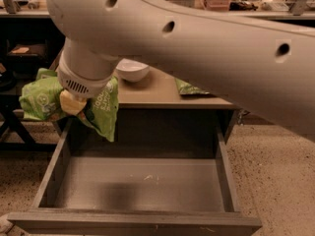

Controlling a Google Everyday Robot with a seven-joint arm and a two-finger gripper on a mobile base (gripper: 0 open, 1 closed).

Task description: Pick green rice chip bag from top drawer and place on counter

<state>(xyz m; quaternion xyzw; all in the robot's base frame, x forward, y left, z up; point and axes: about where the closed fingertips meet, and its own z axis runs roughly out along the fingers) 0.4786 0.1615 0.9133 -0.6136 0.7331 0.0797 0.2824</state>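
Note:
My gripper (74, 103) hangs from the big white arm at the left, above the left side of the open top drawer (133, 223). It is shut on the green rice chip bag (39, 100), a crinkled lime-green bag that bulges to the left of the wrist and droops to its right. The bag hangs in the air, level with the left edge of the counter (157, 90) and clear of the drawer. The drawer's flat bottom is bare. The arm hides the back of the counter.
A white bowl (132, 70) stands on the counter behind the wrist. A flat green bag (192, 88) lies at the counter's right front. Dark table legs (12, 124) stand to the left. Speckled floor lies on both sides of the drawer.

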